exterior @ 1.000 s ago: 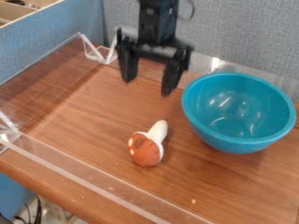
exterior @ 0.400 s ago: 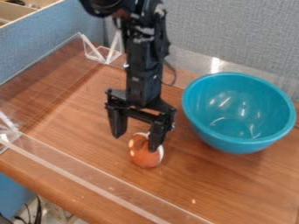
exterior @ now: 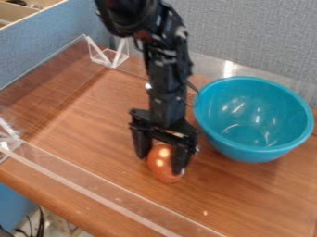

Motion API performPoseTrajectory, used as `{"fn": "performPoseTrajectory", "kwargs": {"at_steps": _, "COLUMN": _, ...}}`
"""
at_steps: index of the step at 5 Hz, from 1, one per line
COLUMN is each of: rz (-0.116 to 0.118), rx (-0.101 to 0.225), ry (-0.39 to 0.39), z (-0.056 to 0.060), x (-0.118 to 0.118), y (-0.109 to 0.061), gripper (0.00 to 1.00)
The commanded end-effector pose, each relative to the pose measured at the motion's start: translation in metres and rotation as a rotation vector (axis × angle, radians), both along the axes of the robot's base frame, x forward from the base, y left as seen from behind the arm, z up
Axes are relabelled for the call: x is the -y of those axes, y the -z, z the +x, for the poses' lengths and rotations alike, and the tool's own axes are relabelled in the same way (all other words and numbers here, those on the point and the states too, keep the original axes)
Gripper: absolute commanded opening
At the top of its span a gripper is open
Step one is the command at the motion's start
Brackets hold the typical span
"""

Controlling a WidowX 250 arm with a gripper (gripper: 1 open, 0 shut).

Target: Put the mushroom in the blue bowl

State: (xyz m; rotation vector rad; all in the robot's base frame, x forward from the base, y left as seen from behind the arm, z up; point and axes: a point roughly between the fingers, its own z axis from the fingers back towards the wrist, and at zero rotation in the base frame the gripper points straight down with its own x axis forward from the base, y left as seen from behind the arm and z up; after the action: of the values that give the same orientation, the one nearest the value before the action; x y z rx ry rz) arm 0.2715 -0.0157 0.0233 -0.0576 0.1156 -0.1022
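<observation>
Fingers of my black gripper are spread wide, straddling the small orange-capped toy mushroom. Nothing grabbed yet. Glossy teal plastic bowl sits just right of it.

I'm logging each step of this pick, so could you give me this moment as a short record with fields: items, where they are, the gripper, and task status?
target: small toy mushroom with orange-brown cap, lying on the wooden table
container: large glossy teal-blue plastic bowl, upright, to the right of the mushroom, nothing in it
gripper: black gripper pointing down, fingers open, straddling the mushroom
grip: not closed on the mushroom
surroundings: clear plastic barrier along the table edges
task status: mushroom not yet in bowl
</observation>
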Motion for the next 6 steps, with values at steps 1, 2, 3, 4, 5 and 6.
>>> {"fn": "performPoseTrajectory", "kwargs": {"at_steps": 1, "rz": -0.004, "rx": 0.038, "ry": 0.048, "z": 0.01, "x": 0.003, "y": -0.006, "gripper": 0.0}}
{"fn": "performPoseTrajectory", "kwargs": {"at_steps": 2, "rz": -0.011, "rx": 0.046, "ry": 0.032, "z": 0.002, "x": -0.006, "y": -0.006, "gripper": 0.0}}
{"fn": "performPoseTrajectory", "kwargs": {"at_steps": 3, "rz": -0.017, "rx": 0.053, "ry": 0.012, "z": -0.005, "x": -0.016, "y": -0.007, "gripper": 0.0}}
{"fn": "performPoseTrajectory", "kwargs": {"at_steps": 4, "rz": -0.024, "rx": 0.057, "ry": 0.031, "z": -0.007, "x": -0.013, "y": -0.009, "gripper": 0.0}}
{"fn": "performPoseTrajectory", "kwargs": {"at_steps": 5, "rz": -0.03, "rx": 0.068, "ry": 0.055, "z": -0.009, "x": -0.007, "y": -0.013, "gripper": 0.0}}
{"fn": "performPoseTrajectory", "kwargs": {"at_steps": 6, "rz": -0.034, "rx": 0.078, "ry": 0.023, "z": -0.019, "x": -0.005, "y": -0.023, "gripper": 0.0}}
